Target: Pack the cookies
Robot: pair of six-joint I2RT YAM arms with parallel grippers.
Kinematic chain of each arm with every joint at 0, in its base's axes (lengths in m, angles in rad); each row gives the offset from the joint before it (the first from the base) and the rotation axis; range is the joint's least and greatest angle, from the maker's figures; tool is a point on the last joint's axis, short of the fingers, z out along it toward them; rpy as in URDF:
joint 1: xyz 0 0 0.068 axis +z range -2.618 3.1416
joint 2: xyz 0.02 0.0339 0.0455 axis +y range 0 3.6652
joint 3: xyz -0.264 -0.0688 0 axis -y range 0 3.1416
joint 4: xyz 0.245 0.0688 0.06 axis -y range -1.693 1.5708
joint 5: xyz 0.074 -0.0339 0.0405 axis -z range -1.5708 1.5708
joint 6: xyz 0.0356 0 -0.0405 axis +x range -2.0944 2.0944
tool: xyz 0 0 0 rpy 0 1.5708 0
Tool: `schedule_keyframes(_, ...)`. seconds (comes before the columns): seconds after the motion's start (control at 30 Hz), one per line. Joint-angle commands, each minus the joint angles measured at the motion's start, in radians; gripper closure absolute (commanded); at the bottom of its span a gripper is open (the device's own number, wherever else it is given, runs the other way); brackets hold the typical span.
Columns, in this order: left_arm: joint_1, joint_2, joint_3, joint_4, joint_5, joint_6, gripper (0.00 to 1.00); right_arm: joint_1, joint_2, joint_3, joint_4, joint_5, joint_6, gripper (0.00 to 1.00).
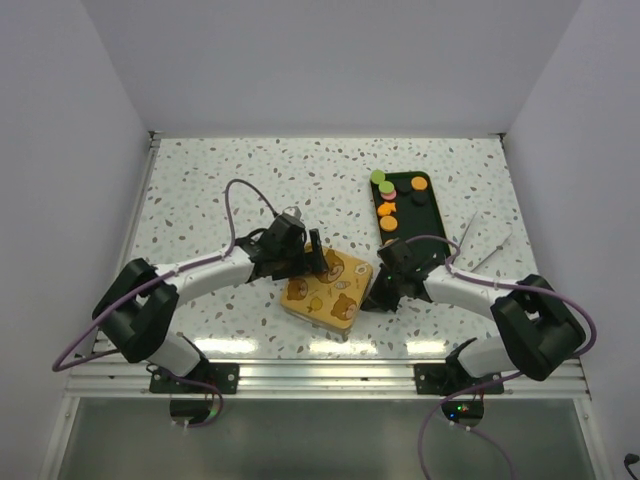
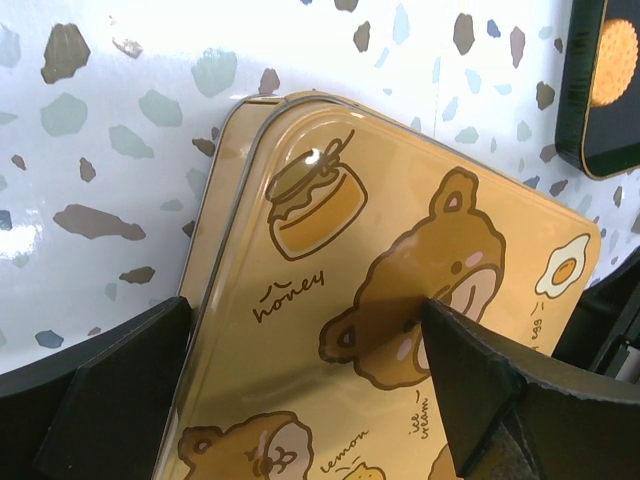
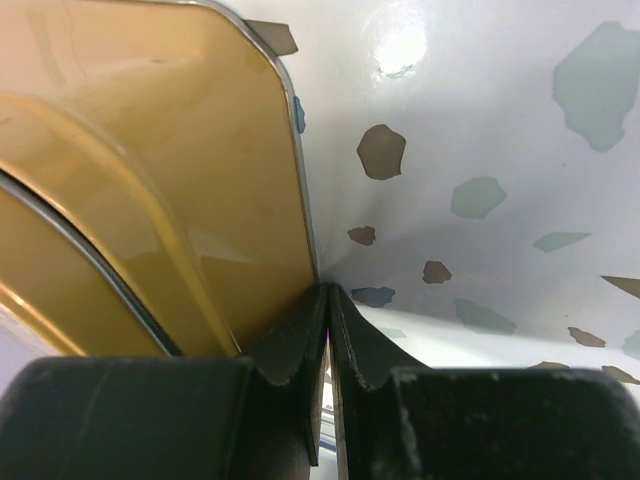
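Observation:
A yellow tin (image 1: 326,284) with bear drawings lies with its lid on at the table's middle. It also shows in the left wrist view (image 2: 330,230) and the right wrist view (image 3: 150,150). The cookies (image 1: 387,210), orange discs together with green and dark ones, lie on a dark tray (image 1: 424,208) behind it. One orange cookie (image 2: 612,60) shows in the left wrist view. My left gripper (image 1: 305,255) (image 2: 305,310) is open over the tin's left part, one finger on the lid and one beside the edge. My right gripper (image 1: 380,290) (image 3: 328,290) is shut, its tips against the tin's right side wall.
A clear, thin plastic piece (image 1: 487,243) lies right of the tray. White walls close the table at the back and on both sides. A metal rail (image 1: 320,370) runs along the near edge by the arm bases.

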Motion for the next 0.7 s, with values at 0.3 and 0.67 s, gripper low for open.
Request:
schedule_keyframes(0.3,-0.077,0.137,0.13,0.041,0.147,-0.087,0.0,0.031,0.005,-0.01,0.252,-0.067,0.08,0.89)
schedule_keyframes(0.67,-0.095,0.205,0.133,0.012,0.121,-0.079,0.0,0.026,-0.061,0.068,0.053,-0.002,-0.008,0.89)
